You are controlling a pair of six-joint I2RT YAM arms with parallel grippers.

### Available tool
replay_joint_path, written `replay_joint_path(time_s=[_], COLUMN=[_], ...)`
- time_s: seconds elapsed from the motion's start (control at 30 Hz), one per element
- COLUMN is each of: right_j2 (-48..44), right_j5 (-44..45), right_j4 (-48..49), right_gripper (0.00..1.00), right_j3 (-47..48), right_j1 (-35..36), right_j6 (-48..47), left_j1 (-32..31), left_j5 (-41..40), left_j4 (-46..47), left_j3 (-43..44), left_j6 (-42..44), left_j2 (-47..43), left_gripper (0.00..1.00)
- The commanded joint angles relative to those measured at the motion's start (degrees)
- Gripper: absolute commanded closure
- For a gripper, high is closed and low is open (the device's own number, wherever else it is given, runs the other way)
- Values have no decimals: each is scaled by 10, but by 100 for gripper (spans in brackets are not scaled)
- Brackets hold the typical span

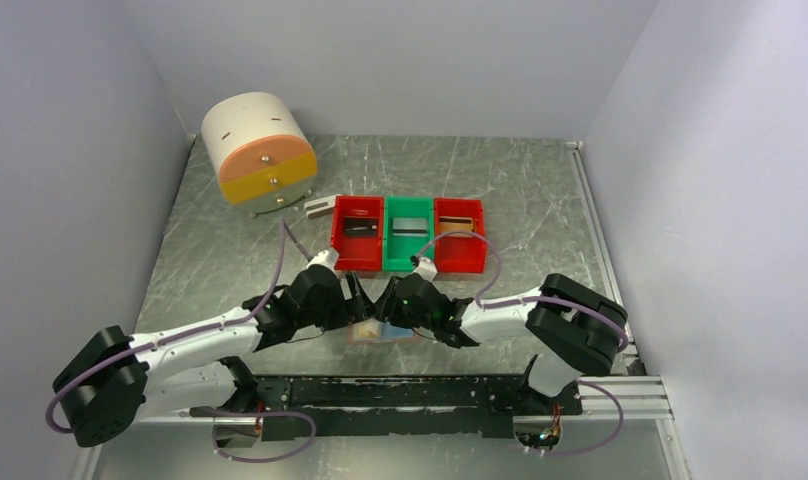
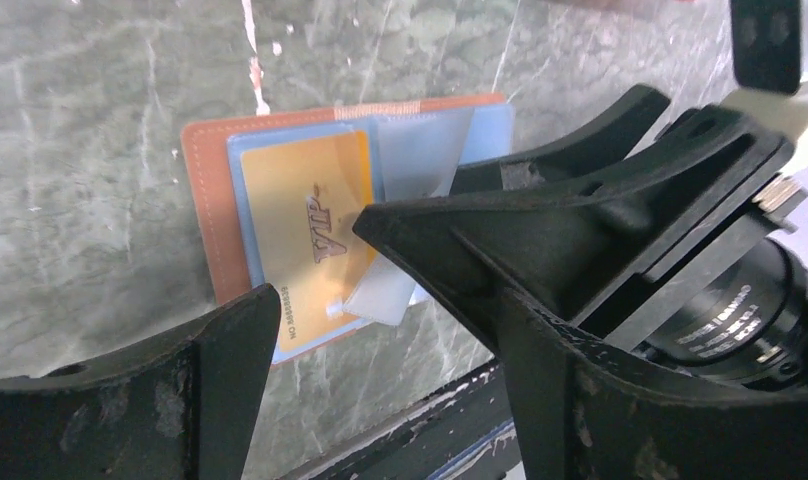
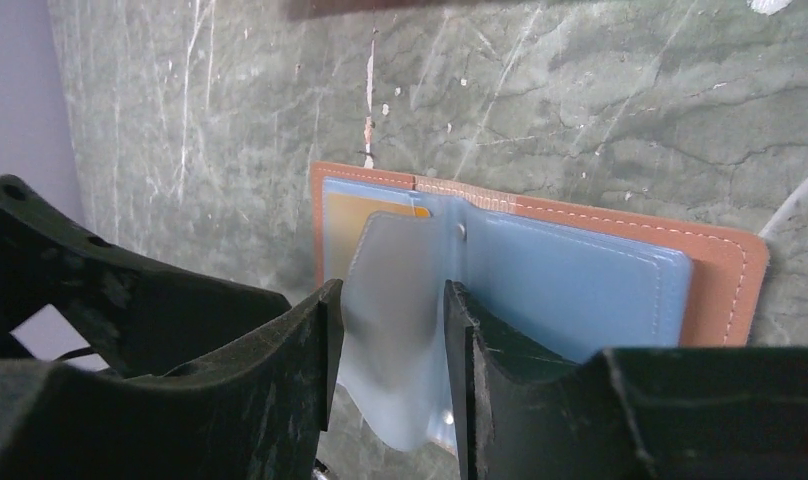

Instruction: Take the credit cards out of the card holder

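**Card holder** (image 3: 725, 275): the skin was tan-brown and leather-like, matt and fine-grained, with pale stitching along the edge.
**Pockets** (image 3: 570, 290): these were pale blue clear plastic, smooth with a soft sheen. One leaf was limp and translucent.
**Credit card** (image 2: 300, 230): yellow-orange plastic, smooth and semi-gloss, bearing darker lettering.
**Left gripper** (image 2: 318, 262) and **right gripper** (image 3: 390, 300): the fingers were hard black plastic, matt, with scuffed and dusty faces.
**Table** (image 1: 540, 190): the top was grey-green and marbled with white veining, smooth and faintly reflective.
**Bins** (image 1: 389, 245): red and green plastic, glossy.
**Rail** (image 1: 620, 395): scuffed black metal.
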Motion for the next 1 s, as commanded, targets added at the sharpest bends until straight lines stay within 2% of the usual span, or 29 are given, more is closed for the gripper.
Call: replay_joint_path(time_s=[0.0,0.1,0.17,0.33,0.53,0.83,0.97], right_j2=[12,14,16,16,13,15,9], right_j5=[-10,-9,-12,-14,-13,-16,-17], right_j4=[-46,-50,-51,-48,-49,-51,-52], right_gripper=[54,54,54,54,54,54,54], right_j3=[-26,-26,-26,-27,-26,-23,-21], right_j1=[-7,-10,-11,-12,-13,-13,-13], right_j6=[7,10,11,11,11,12,8], left_j1=[2,4,6,18,24,31,31], left_j5=[53,52,46,54,67,128,146], left_j4=[91,106,112,157,167,254,272], left_j3=[-23,-42,-57,-100,-103,-109,-103], left_j6=[-15,-28,-40,-58,-42,-22,-14], left_j2=[11,11,4,-9,4,61,78], left_gripper=[21,32,45,45,46,55,64])
